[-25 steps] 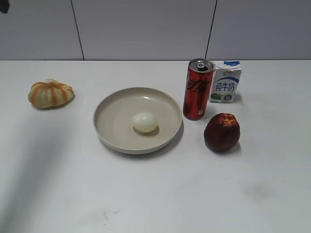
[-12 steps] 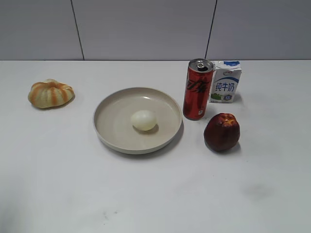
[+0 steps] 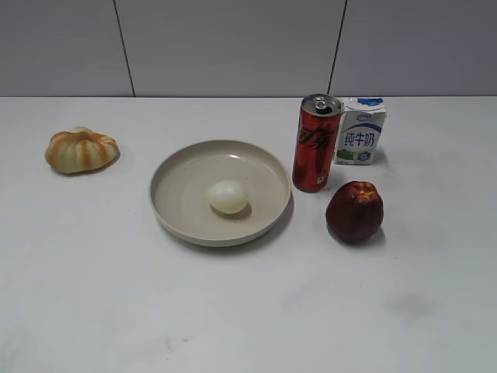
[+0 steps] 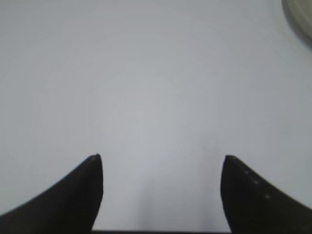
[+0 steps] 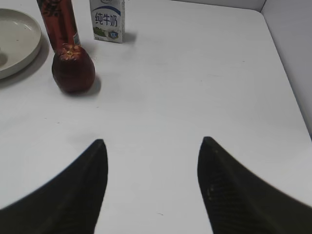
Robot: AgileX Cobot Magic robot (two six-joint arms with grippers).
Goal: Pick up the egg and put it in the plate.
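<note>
A: Our left claw point(image 4: 161, 158) has its two dark fingers spread wide with nothing between them, only bare white tabletop point(image 4: 146, 87) beneath. A sliver of the plate's rim shows at one o'clock in that wrist view.

B: Our right claw point(image 5: 152, 141) is the same, fingers well apart and holding nothing. Neither claw appears in the exterior view.

A: And the small, smooth, pale cream egg point(image 3: 228, 196)?

B: We see it lying in the large round shallow beige matte plate point(image 3: 175, 167), a little toward six o'clock of the plate's middle, resting on the plate's floor and clear of the rim.

A: What stands around the plate?

B: At three o'clock of it, just beside the rim, we have a tall slim red drinks can point(image 3: 316, 144) with its top opened, standing upright. A small white and blue milk carton point(image 3: 361, 130) stands just beside the can on its three o'clock side. A dark red apple point(image 3: 354, 211) sits at about five o'clock of the can, near it but apart from the plate.

A: And at the far side?

B: An orange-striped, ribbed, pumpkin-like thing point(image 3: 81, 149) lies at about ten o'clock of the plate, well apart from it.

A: In our right wrist view the apple lies at ten o'clock, touching or nearly touching the can's base; we cannot tell which.
</note>
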